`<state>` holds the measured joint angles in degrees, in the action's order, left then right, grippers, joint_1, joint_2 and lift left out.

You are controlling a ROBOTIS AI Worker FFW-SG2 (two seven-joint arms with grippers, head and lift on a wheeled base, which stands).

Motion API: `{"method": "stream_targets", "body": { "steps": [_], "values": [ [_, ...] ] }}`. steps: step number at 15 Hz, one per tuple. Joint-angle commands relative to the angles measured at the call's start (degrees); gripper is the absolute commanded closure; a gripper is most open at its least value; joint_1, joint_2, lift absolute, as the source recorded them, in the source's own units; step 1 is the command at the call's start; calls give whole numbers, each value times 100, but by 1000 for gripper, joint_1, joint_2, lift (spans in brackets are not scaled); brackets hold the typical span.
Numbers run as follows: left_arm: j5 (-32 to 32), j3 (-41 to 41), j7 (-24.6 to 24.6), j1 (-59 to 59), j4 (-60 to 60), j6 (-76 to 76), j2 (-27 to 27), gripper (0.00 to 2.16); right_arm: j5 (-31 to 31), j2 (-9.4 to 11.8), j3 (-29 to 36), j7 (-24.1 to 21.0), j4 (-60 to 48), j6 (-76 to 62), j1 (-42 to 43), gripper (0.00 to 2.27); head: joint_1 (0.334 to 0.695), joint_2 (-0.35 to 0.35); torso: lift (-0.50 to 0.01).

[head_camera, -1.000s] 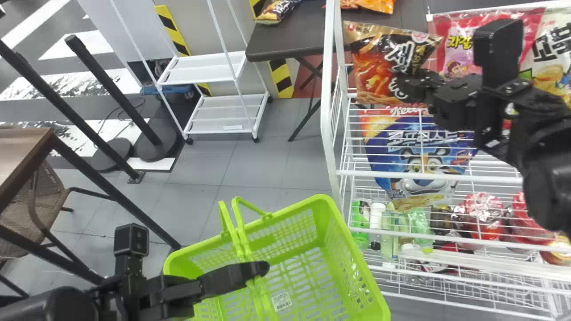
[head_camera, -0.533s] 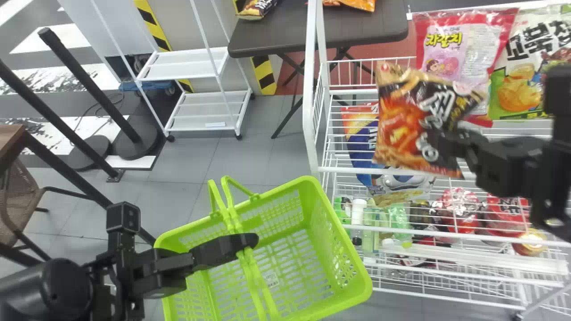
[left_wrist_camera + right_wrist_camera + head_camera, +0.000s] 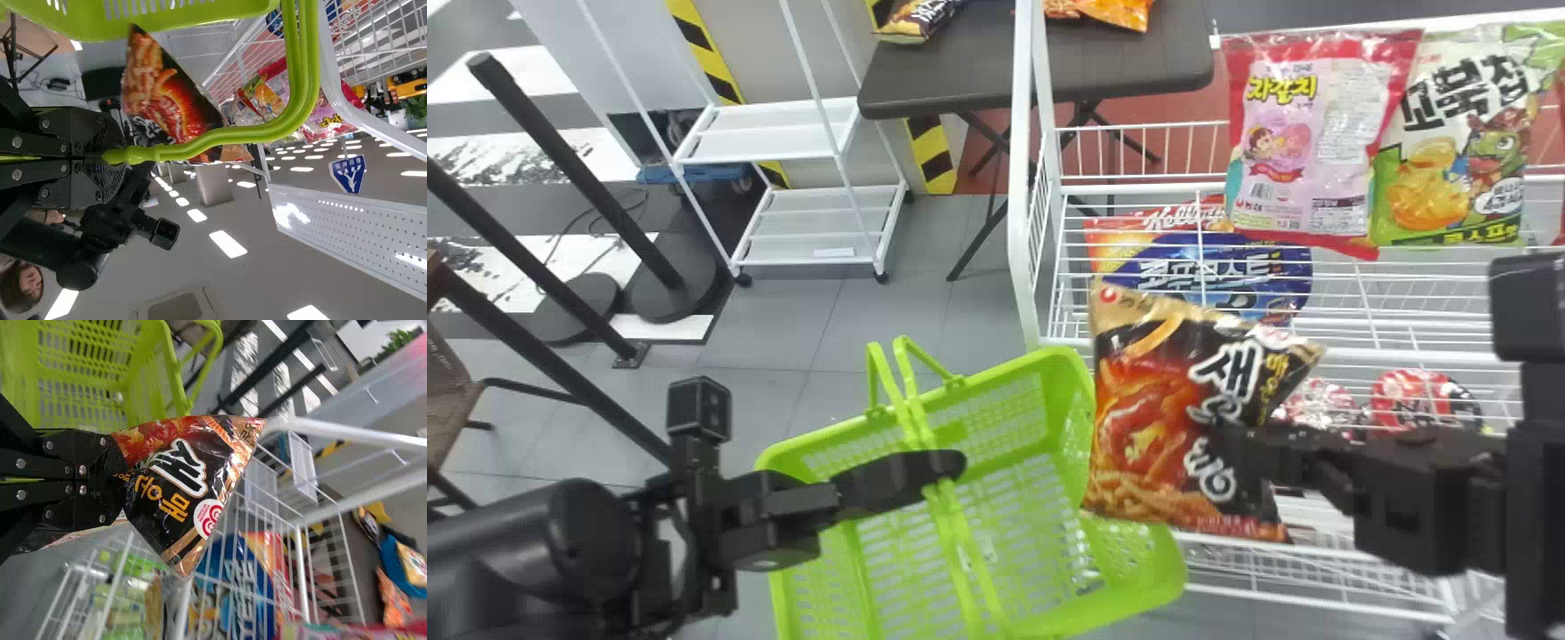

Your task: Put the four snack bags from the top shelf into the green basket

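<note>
In the head view my left gripper [image 3: 951, 464] holds the handles of the green basket [image 3: 1067, 378]; the left wrist view has the left gripper [image 3: 110, 157] shut on the green handles [image 3: 267, 132]. My right gripper [image 3: 1227, 444] grips the side of a black and orange snack bag [image 3: 1156, 418], which hangs over the basket's right rim. The right wrist view shows the right gripper [image 3: 120, 472] pinching that bag [image 3: 190, 470]. A pink bag [image 3: 1298, 142] and a green and white bag [image 3: 1458, 151] stand on the top shelf. The basket's visible inside holds no bag.
The white wire rack [image 3: 1027, 178] stands just right of the basket, with a blue bag [image 3: 1263, 267] on a lower shelf and red packages [image 3: 1414, 400] below. A dark table [image 3: 960, 80] and a white cart [image 3: 774, 133] are behind.
The right gripper has brought the black and orange bag down from the top shelf's height to the basket's right side. The view has shifted right, and the left gripper still holds the handles.
</note>
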<state>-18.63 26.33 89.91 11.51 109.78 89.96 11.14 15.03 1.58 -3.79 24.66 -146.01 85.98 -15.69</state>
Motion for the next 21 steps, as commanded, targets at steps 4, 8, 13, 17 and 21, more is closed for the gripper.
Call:
{"method": "stream_targets", "body": {
  "steps": [4, 8, 13, 17, 21],
  "values": [
    [-35, -155, 66, -8, 79, 7, -16, 2148, -184, -9, -1317, -190, 978, -164, 479, 2256, 695, 340, 0],
    [-97, -146, 66, 9, 141, 7, -33, 2148, -466, -114, -2389, -313, 2797, -1641, 1086, 2256, 695, 350, 0],
    [-149, -146, 66, 53, 290, 7, -69, 2148, -290, -163, -3093, -410, 4607, -2432, 1833, 1818, 695, 350, 0],
    [-158, -146, 66, 62, 281, 7, -69, 2148, 62, -163, -2741, -313, 4458, -2256, 1789, -1, 695, 350, 0],
    [-149, -146, 66, 36, 246, 7, -69, 2148, 334, -163, -1326, -111, 2990, -1289, 1499, 49, 695, 350, 0]
  ]
}}
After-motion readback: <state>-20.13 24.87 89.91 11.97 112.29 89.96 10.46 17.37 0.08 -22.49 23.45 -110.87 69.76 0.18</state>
